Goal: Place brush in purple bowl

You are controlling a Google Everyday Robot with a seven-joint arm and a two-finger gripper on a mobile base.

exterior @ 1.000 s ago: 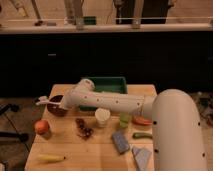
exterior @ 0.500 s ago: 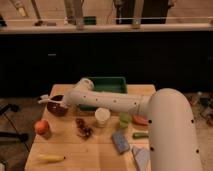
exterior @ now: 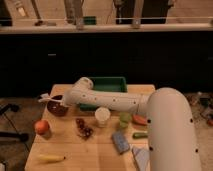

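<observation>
Left of centre, just above the small round dark maroon-purple bowl [exterior: 56, 108], you have the two-finger gripper [exterior: 59, 102] with its fingers closed on the long slim white-handled brush [exterior: 48, 99]. The brush lies nearly level across the bowl's rim, one pale end poking out toward the left edge of the frame. Compared with a second ago, you will find almost nothing changed: gripper, brush and bowl sit where they did. From the wrist, the white arm [exterior: 107, 99] runs rightward and slightly down across the wooden table [exterior: 70, 147], passing in front of the green rectangular tray [exterior: 109, 83], then joins the big white rounded body at lower right. Near the arm stand a white cup [exterior: 102, 116], an orange fruit [exterior: 42, 126] at left, and a yellow banana [exterior: 50, 158] at lower left.
</observation>
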